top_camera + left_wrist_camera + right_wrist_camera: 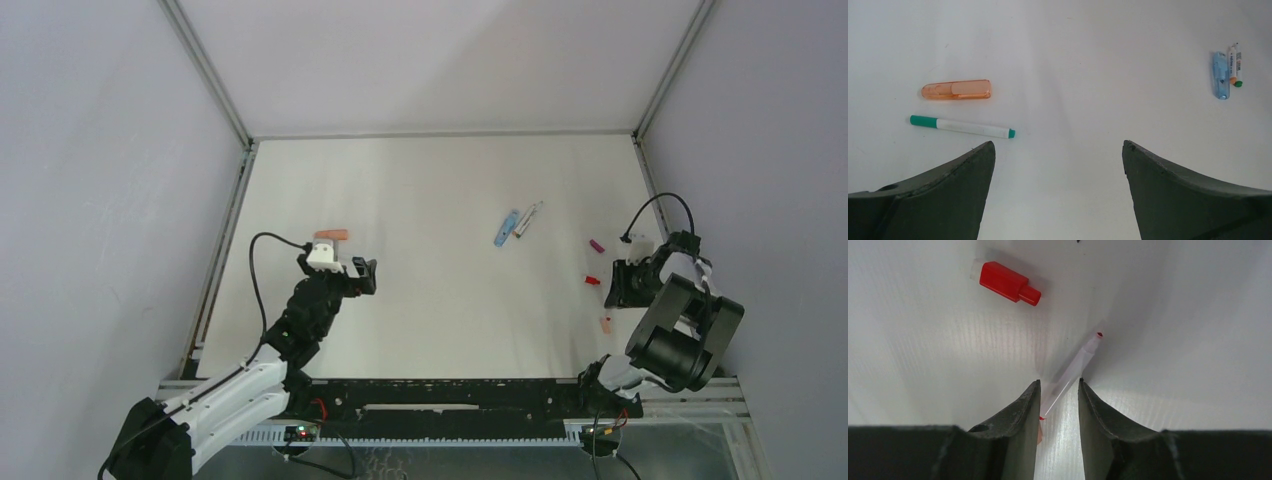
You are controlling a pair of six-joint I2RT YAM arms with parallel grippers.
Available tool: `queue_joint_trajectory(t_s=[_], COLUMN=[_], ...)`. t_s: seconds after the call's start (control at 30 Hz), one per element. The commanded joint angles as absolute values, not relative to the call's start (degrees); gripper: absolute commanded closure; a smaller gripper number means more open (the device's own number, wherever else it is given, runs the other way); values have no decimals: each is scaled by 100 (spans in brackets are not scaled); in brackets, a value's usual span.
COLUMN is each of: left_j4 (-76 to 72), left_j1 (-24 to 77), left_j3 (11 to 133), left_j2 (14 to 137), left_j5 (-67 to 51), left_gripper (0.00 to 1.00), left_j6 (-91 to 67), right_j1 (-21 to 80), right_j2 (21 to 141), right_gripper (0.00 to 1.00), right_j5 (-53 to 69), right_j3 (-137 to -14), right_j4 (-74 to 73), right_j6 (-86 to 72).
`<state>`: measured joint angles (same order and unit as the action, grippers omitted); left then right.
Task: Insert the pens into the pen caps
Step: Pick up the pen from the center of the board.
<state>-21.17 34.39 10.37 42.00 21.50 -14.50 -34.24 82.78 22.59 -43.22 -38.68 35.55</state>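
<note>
Red-tipped pen point(1079, 361) lies skewed on the surface point(923, 365) between the part-open jaws of my right claw point(1058, 385), ungripped, so I'd square to its barrel before closing; left claw point(1058, 144) gapes wide, empty.

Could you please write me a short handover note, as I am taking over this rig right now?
Left gripper: fingers wide open, holding nothing, near the teal pen and orange cap.
Right gripper: fingers narrowly open either side of the red-tipped pen, with no firm grip visible. Red cap lies just beyond.
Light blue cap and two more pens lie together farther out. The magenta cap and salmon cap are near the right gripper.
Done: teal pen capped. Left: the other pens.
</note>
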Motion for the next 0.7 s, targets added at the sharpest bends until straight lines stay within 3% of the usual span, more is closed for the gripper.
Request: queue_joint_trajectory(t_s=[0.0,0.3,0.67], left_j4=[-2145,-2109,-2129], left_j1=[3498,3510,3526], left_j3=[1362,1398,1402], left_j2=[4197,4227,4234], left_j5=[2305,2338,2309], left_gripper=[0,0,0], left_j6=[-1354,-1354,-1345], right_j1=[-3223,-2942,-2659], right_j2=[8394,8689,9116], right_gripper=[61,77,74], right_j5=[2060,1848,1361], right_j3=[-4324,-4379,-4584], right_j4=[-3860,-3763,-3552], right_j6=[3464,3333,3046])
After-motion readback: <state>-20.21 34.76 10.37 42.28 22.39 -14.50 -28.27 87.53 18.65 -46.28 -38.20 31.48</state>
